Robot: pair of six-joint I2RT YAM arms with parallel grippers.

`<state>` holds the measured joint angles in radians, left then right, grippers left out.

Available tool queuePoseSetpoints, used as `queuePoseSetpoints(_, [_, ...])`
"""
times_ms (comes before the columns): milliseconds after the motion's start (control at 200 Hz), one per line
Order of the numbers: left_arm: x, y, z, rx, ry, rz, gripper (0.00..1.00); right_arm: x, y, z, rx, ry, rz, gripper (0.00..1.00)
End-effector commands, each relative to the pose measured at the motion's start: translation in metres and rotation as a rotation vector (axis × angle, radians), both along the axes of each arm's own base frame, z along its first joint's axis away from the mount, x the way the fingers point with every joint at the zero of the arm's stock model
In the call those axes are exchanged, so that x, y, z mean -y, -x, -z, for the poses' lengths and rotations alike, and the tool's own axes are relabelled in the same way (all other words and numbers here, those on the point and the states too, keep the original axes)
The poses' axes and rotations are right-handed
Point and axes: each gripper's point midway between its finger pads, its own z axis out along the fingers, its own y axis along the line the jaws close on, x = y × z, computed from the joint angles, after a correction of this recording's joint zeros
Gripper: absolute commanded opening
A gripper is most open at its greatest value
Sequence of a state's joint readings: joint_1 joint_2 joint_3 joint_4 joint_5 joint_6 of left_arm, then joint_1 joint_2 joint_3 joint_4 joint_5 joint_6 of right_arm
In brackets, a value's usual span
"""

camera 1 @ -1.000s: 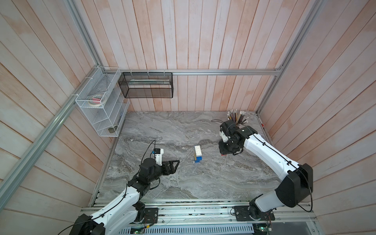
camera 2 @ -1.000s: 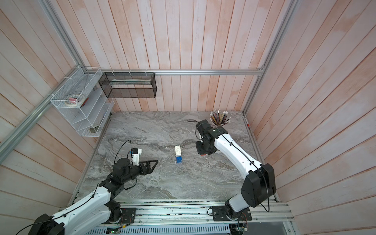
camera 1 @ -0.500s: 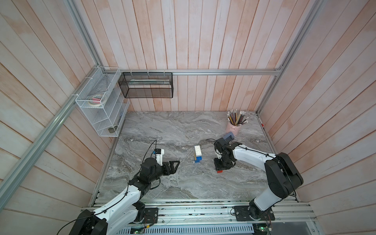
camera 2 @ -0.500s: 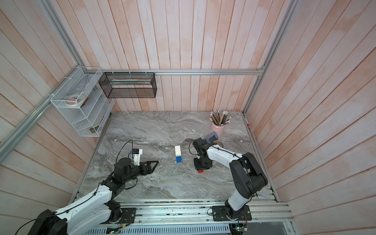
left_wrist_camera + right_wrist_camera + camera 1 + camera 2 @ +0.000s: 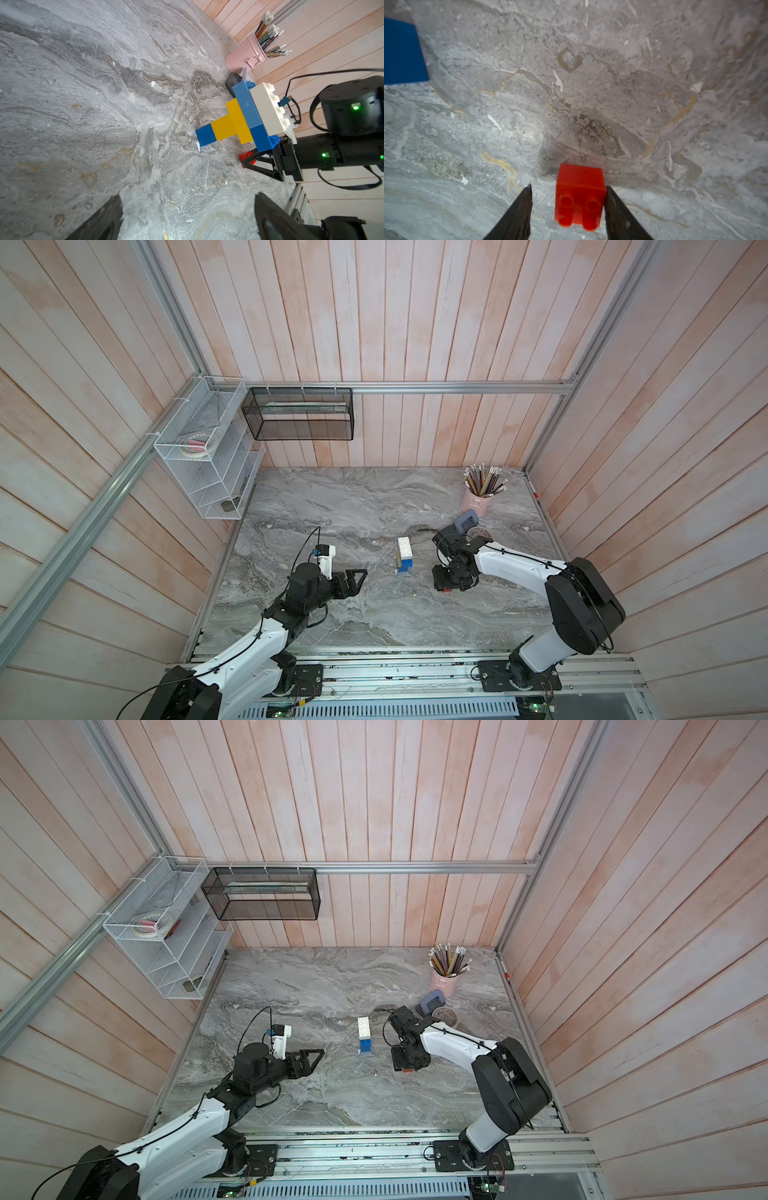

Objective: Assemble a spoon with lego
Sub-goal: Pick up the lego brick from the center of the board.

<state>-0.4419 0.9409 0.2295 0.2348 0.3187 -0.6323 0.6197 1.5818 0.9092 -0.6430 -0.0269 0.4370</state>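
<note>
Right fingers (image 5: 618, 214) stand apart astride the red brick (image 5: 580, 193) on the counter (image 5: 591, 83); the spoon (image 5: 404, 556) waits just leftward, between them and the widely spread left fingers (image 5: 104, 222).

the unfinished spoon (image 5: 405, 556) stands upright on the counter (image 5: 353, 614): blue foot, yellow stem, blue-and-white head. a small red lego brick (image 5: 580, 195) sits at its 4 o'clock.

Left gripper (image 5: 188, 196) spread wide, right gripper (image 5: 568, 186) partly parted, pointing down
</note>
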Motion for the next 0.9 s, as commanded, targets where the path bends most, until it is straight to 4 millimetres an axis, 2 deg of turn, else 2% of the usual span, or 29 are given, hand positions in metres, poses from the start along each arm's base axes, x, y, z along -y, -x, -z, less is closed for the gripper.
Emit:
queuePoseSetpoints(0, [0.0027,0.0039,0.0011,0.005,0.007,0.022,1.0,0.0075,0.0011,0.0026,0.025,0.04,0.028,0.55])
queuePoseSetpoints(115, [0.0017,0.0046,0.0019,0.003,0.004,0.019,1.0,0.0107,0.0047,0.0045,0.026,0.051,0.037,0.49])
queuePoseSetpoints(335, [0.0016,0.0049,0.0016,0.005,0.003,0.02,1.0,0.0123,0.0073,0.0061,0.034,0.046,0.047,0.46])
queuePoseSetpoints(610, [0.0013,0.0048,0.0018,0.005,0.002,0.019,1.0,0.0102,0.0021,0.0037,0.054,0.042,0.046,0.44])
queuePoseSetpoints(890, [0.0008,0.0047,0.0024,0.004,0.0,0.016,1.0,0.0102,-0.0011,0.0035,0.058,0.053,0.043,0.35])
